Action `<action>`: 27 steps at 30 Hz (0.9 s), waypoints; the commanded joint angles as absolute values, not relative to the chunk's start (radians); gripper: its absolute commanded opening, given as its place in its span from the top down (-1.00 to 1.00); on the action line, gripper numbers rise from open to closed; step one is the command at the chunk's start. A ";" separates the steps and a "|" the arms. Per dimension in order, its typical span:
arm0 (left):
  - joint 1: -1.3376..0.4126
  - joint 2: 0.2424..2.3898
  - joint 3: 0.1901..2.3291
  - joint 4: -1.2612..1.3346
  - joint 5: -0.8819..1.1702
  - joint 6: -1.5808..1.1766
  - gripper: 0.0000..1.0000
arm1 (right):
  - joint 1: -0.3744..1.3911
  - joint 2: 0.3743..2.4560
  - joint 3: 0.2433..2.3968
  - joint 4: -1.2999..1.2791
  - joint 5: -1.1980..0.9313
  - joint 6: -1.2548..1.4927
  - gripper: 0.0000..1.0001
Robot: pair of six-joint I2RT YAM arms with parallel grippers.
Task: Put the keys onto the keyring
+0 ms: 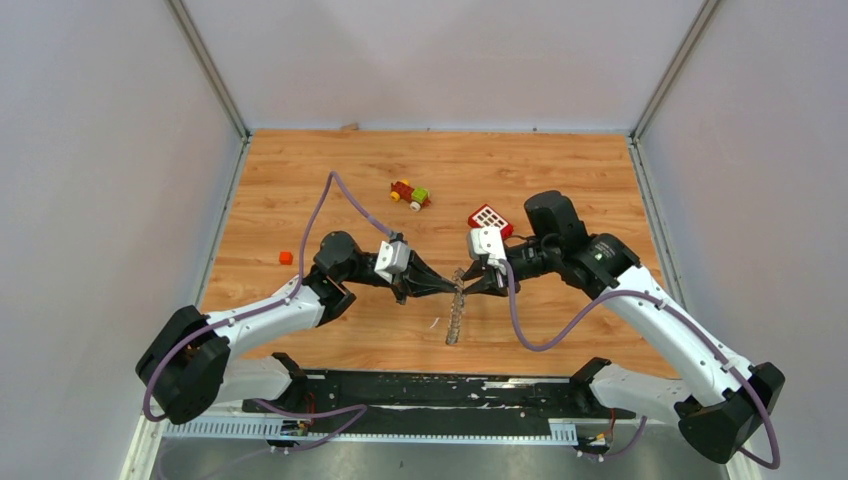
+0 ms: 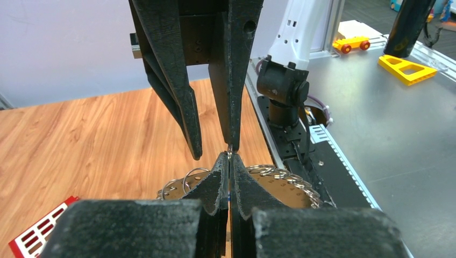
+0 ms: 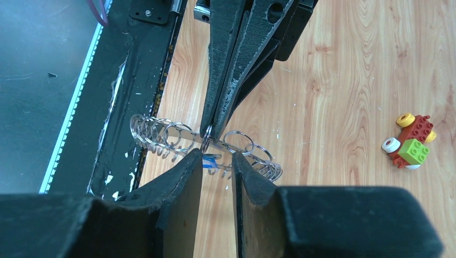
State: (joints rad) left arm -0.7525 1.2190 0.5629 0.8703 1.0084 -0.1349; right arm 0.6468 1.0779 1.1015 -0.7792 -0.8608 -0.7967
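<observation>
With threading in hand, the left gripper (image 1: 452, 288) pinches the keyring (image 1: 455, 320) while the right gripper (image 1: 470, 289), jaws slightly parted, straddles the blue-headed key (image 3: 211, 160), which likely needs a firm pinch next.

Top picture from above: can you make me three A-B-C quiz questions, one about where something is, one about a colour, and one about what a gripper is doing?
1. Where is the keyring?
A. between the tips of the two arms
B. far at the back
C. off to the right side

2. What colour is the little block lying alone on the left?
A. blue
B. orange
C. white

3. How is the left gripper?
A. wide open
B. half open and empty
C. shut on the keyring

Answers: A, both arms meet right at it; B, it looks orange; C, its jaws are pressed together on a ring.
</observation>
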 commanded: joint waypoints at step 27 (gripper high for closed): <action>-0.746 1.210 0.549 0.955 0.981 -0.143 1.00 | 0.657 1.052 1.065 -0.735 -0.902 -0.819 0.48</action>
State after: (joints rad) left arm -0.7509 1.2213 0.5507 0.8848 0.9924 -0.1505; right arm 0.6533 1.0771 1.0767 -0.7620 -0.8833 -0.8024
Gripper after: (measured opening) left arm 0.006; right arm 0.262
